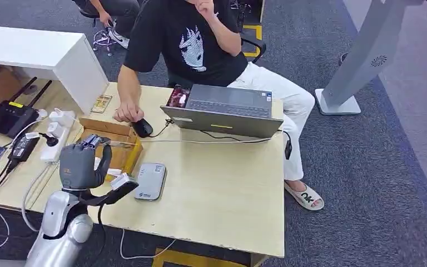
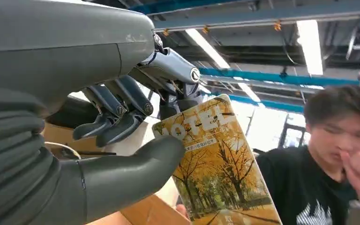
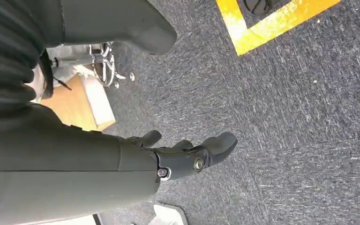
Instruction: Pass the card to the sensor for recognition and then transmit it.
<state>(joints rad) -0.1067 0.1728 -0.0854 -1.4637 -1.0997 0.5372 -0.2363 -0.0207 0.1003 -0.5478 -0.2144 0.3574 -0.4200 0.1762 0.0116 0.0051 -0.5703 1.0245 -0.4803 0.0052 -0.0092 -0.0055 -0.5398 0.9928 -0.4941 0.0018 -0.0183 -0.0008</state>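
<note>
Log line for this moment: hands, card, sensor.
left hand: holds card raised, thumb to fingers | right hand: hangs over carpet, nothing held | sensor: on table, card not on it

1. You see a light wooden table [image 1: 222,183] standing on dark grey carpet [image 1: 378,183].
2. A white desk [image 1: 44,53] sits at the table's far left corner.
3. Yellow tape lines [image 3: 262,28] mark the carpet.
4. A grey stand base [image 1: 339,103] rests on the carpet, right of the table.
5. Long ceiling lights [image 2: 309,44] glow among teal beams [image 2: 262,77] overhead.
</note>
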